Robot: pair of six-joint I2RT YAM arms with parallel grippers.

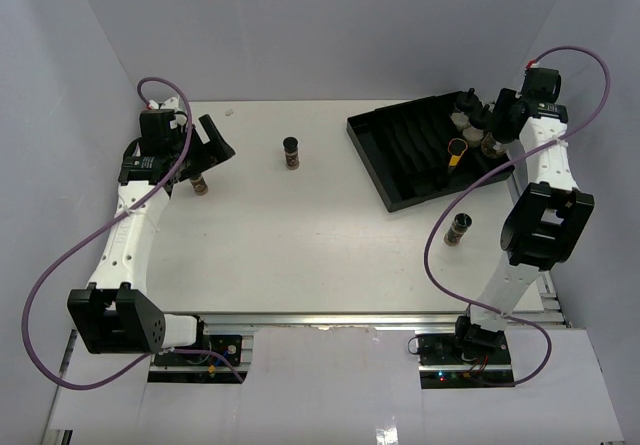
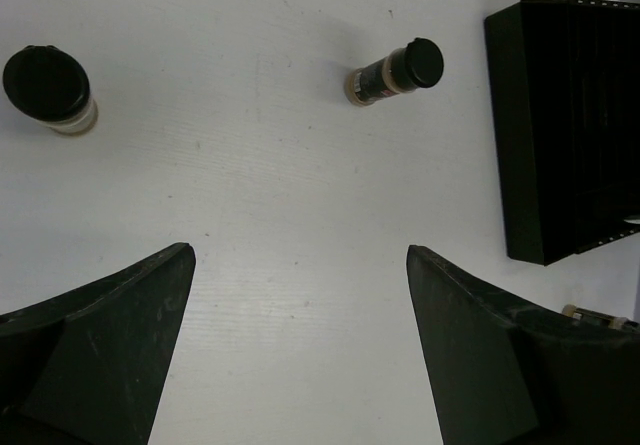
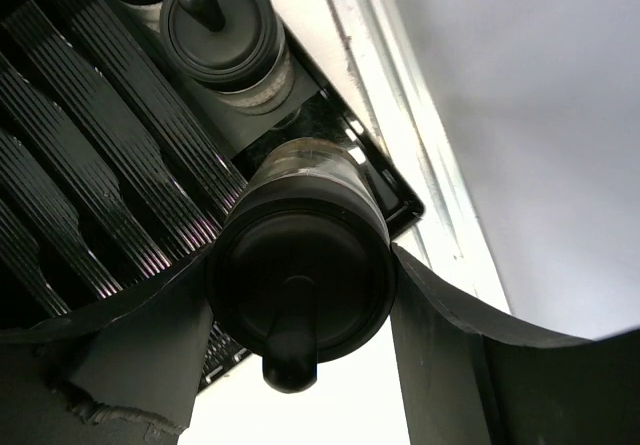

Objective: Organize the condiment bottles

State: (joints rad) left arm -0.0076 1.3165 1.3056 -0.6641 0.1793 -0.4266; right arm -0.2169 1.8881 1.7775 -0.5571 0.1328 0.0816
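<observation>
My right gripper [image 3: 300, 257] is shut on a black-capped condiment bottle [image 3: 300, 275], holding it over the far right corner of the black slotted tray [image 3: 90, 175]. A second capped bottle [image 3: 222, 30] stands in the tray just beyond it. From above, the right gripper [image 1: 490, 123] is at that corner, and a yellow bottle [image 1: 457, 152] lies in the tray [image 1: 400, 155]. Loose bottles stand on the table at mid-back [image 1: 290, 152], front right [image 1: 458, 229] and far left [image 1: 200, 185]. My left gripper [image 1: 212, 140] hangs open above the table [image 2: 300, 255], with nothing between its fingers.
In the left wrist view, one bottle [image 2: 50, 90] stands at the upper left, another [image 2: 395, 73] stands ahead, and the tray's near wall [image 2: 560, 145] is on the right. The table's right rail [image 3: 400, 135] runs close beside the tray. Grey walls enclose the table.
</observation>
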